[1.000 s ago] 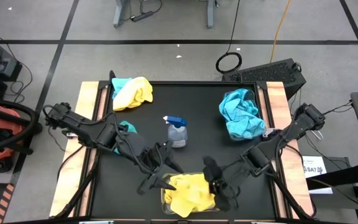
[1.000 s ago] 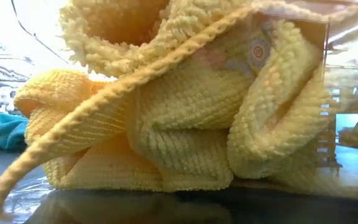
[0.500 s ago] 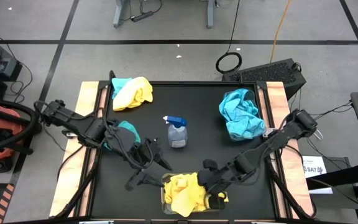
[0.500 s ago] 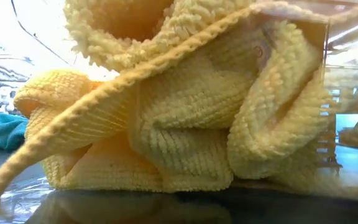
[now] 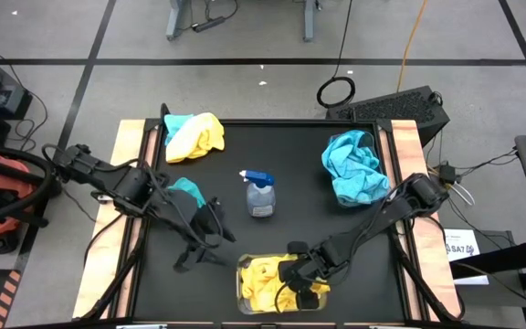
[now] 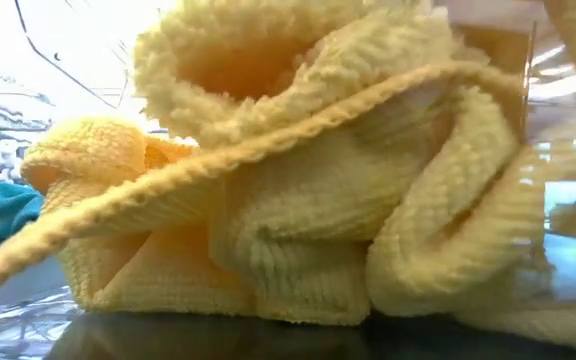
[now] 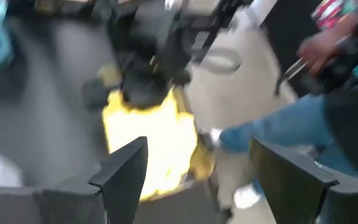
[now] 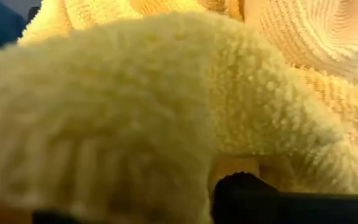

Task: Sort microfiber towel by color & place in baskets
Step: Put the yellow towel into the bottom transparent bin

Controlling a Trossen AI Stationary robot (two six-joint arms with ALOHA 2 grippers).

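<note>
The right end effector [image 5: 301,279] presses into the yellow towels [image 5: 265,279] heaped in the near basket [image 5: 242,294]; I cannot tell its grip. The left end effector [image 5: 199,247] hovers open just beside them.

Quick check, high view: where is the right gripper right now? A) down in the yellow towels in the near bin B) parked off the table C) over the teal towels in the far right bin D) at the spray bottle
A: the right gripper is down in the yellow towels that fill the near bin, and its wrist view shows only yellow cloth.
</note>
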